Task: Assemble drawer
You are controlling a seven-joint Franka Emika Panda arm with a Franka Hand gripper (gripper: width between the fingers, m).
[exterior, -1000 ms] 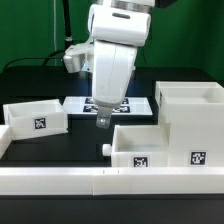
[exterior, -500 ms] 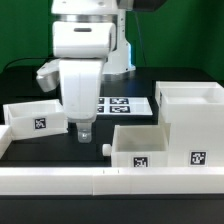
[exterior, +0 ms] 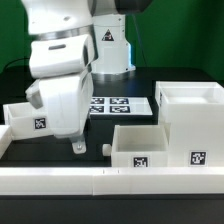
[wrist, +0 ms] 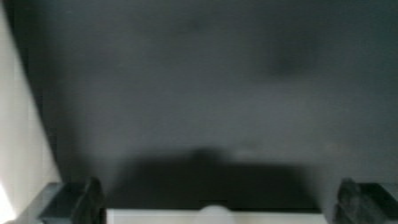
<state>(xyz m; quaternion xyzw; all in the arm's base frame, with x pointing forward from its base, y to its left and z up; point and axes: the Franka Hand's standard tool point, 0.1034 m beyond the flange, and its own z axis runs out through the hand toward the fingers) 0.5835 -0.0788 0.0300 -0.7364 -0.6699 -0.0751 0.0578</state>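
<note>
The drawer is in three white tagged parts. The tall housing point(exterior: 192, 118) stands at the exterior view's right. One tray point(exterior: 138, 146) lies against it, its knob point(exterior: 106, 149) pointing to the exterior view's left. The other tray point(exterior: 22, 120) is at the left, partly hidden behind my arm. My gripper point(exterior: 78, 148) hangs low over the dark table, just left of the knob and apart from it. In the wrist view my gripper point(wrist: 222, 204) is open and empty, its fingers point(wrist: 80, 200) wide apart. The knobbed tray front point(wrist: 214, 213) shows between them.
The marker board point(exterior: 122, 104) lies flat on the table behind the gripper. A low white border rail point(exterior: 100, 181) runs along the front edge. A pale white surface point(wrist: 11, 120) lines one side of the wrist view.
My arm has swung to the exterior view's left and toward the front, and the gripper now sits lower, beside the middle tray's knob. The parts have not moved.
</note>
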